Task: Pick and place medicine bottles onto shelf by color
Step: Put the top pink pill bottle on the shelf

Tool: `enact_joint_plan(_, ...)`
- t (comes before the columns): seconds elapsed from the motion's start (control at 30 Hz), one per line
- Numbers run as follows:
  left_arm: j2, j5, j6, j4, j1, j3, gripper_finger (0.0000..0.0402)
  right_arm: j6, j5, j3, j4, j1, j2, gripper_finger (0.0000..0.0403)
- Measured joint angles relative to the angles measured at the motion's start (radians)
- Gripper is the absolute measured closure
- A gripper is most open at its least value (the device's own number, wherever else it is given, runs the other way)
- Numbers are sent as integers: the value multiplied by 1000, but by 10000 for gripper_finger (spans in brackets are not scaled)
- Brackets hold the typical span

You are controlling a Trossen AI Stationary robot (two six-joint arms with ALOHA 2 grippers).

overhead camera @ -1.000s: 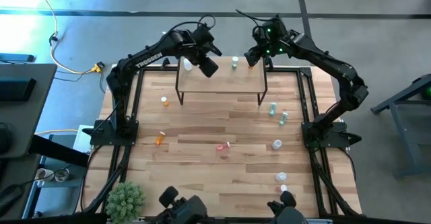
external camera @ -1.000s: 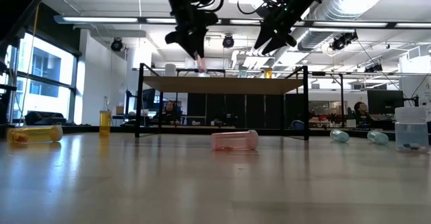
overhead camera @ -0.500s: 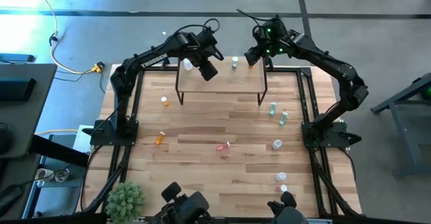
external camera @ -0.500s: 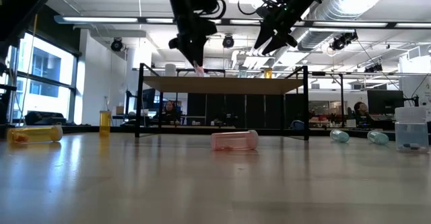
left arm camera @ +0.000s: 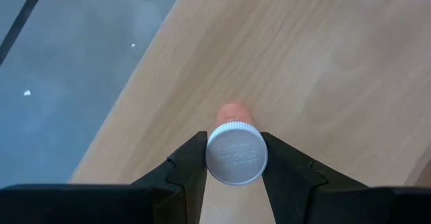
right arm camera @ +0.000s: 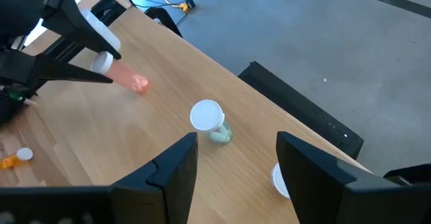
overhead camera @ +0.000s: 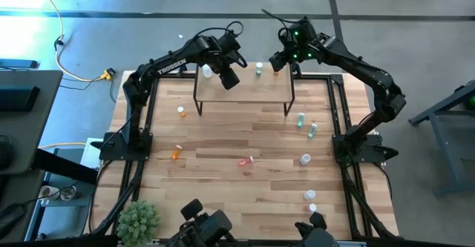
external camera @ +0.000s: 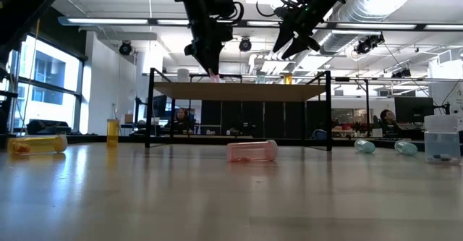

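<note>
Pinching a pink bottle (left arm camera: 234, 143) (cap visible from its wrist), left fingers (left arm camera: 190, 160) hover over the shelf (overhead camera: 245, 90).

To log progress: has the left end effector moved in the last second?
Yes. In the low view the left end effector, shut on the pink bottle, has shifted slightly downward, toward the shelf.

Both arms reach over the shelf (overhead camera: 245, 89).

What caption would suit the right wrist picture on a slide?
Left gripper lowers a translucent pink medicine bottle onto the light-wood shelf, beside an upright white-capped green bottle.
</note>
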Motion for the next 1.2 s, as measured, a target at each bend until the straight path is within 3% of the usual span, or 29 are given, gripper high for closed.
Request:
enact_joint_plan(0.47,1,0,1,13,-1,0,283,0,0,0,0,5,0,210)
enact_joint_plan(1.2,1,0,0,30,-1,3,247,-8,0,0,0,5,0,210)
